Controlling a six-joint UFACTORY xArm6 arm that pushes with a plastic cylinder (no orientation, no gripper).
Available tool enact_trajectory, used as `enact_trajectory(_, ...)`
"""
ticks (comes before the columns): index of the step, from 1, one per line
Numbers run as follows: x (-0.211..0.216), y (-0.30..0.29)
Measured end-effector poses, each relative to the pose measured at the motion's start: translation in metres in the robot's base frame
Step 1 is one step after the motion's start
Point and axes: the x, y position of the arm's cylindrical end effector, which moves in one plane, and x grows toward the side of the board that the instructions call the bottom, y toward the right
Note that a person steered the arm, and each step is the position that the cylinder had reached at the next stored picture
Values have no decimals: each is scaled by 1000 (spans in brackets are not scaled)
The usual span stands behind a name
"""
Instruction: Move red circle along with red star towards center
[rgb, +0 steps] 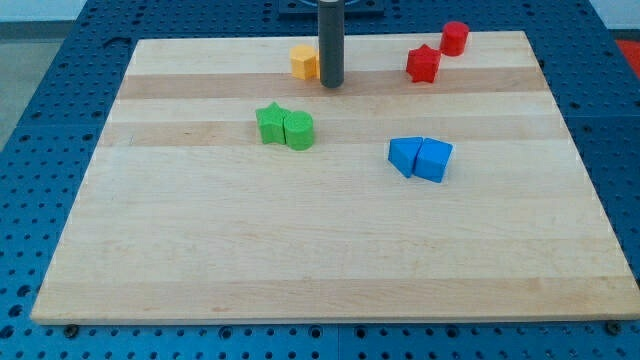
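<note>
Approach step: my tip (331, 84) is seen beside the orange block (305, 62), upper centre; no gripper is fitted. Repositioning behind the red circle (455, 38) and red star (423, 64), upper right, is required.

Pale wooden board on a blue pegboard bench

Below me lies a light wooden board (330, 250) made of long glued strips running across the view, its grain showing in faint paler and darker bands. Around it on all sides is a blue perforated table surface (40, 130), dotted with a regular grid of small holes. Even, soft light falls on everything, giving only short shadows. No walls or windows are visible.
</note>
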Motion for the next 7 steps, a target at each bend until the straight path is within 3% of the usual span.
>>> enact_trajectory(1, 10, 21)
enact_trajectory(4, 7, 180)
enact_trajectory(6, -74, 259)
enact_trajectory(7, -99, 264)
